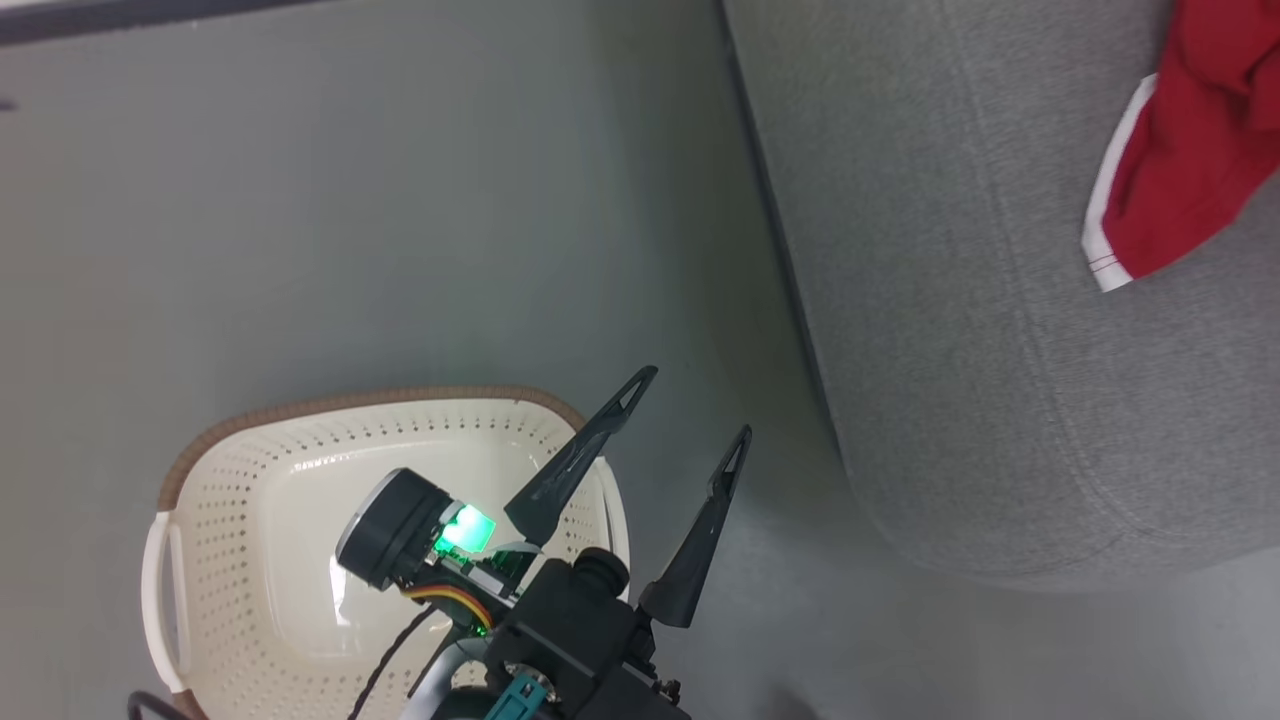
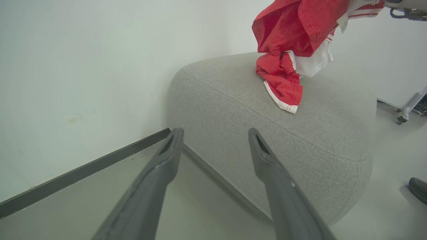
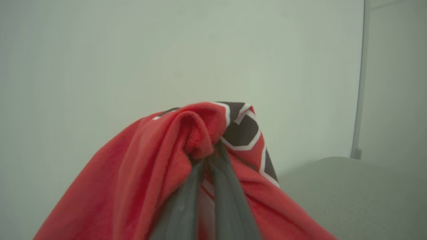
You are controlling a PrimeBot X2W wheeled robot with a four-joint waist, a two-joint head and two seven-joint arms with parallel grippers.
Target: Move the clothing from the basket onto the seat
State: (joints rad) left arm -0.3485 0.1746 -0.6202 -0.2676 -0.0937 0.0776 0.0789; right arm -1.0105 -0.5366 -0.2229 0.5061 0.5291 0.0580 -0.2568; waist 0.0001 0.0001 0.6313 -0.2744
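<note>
Clothing point(image 3: 150, 173) hung clamped between the shut fingers of my right gripper point(image 3: 208, 157), lower end touching the seat point(image 2: 300, 140), left gripper point(image 1: 700, 402) spread wide near the basket point(image 1: 230, 500); placing step, I judged, next needing a lowering and release.

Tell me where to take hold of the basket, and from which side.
Take the white side handle of the basket. It looks like a loop standing off the perforated wall, likely leaving a slot for one finger. Come from above: the basket sits upright on the floor, mouth up, and the open left end effector hangs above its other end.
</note>
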